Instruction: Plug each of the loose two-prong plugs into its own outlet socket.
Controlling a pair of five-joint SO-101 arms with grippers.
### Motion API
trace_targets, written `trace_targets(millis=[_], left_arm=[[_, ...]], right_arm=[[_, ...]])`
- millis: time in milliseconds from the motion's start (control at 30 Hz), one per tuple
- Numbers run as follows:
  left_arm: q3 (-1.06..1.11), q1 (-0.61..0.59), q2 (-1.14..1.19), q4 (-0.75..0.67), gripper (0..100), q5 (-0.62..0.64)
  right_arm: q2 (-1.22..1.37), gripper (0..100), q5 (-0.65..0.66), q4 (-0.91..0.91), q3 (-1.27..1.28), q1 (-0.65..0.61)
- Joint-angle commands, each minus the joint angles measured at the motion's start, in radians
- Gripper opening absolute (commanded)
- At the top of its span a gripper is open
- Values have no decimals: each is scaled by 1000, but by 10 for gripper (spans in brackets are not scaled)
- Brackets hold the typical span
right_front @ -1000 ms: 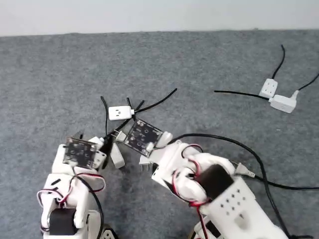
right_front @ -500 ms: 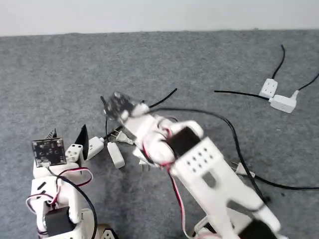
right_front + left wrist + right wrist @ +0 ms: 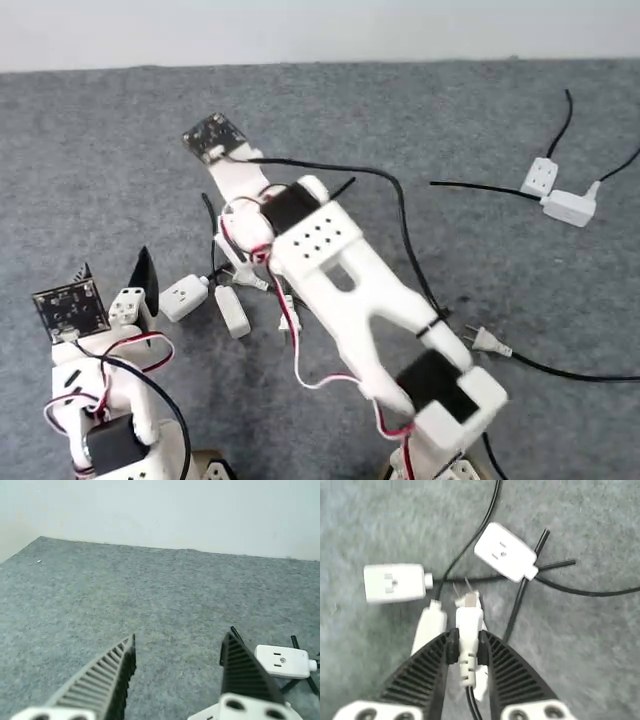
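**Held plug could twist off line**

The plug sat pinched between the closed fingers of the right gripper, its prongs aimed between a tilted socket and a level socket. We judged it could swivel in that narrow grip and miss the slots. The left gripper hung partly open, empty. The right wrist view gave us the prongs; the high view gave us a far socket and a spare plug.

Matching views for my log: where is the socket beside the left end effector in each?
High view: the socket lies by the left end effector.
Left wrist view: cannot tell; its white outlet may be another.
Right wrist view: the socket lies near the loose plug.
Shared landmark: that loose plug, high view too.
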Motion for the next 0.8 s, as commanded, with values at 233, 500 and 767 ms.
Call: trace_targets(millis=[233, 500, 767], left_arm=[[5, -5, -2, -43, 269, 14], [16, -3, -2, -75, 269, 14], [30, -3, -2, -87, 269, 12]], right_arm=[[245, 7, -176, -19, -319, 5], [427, 7, -189, 65, -554, 24], [579, 7, -187, 147, -730, 59]])
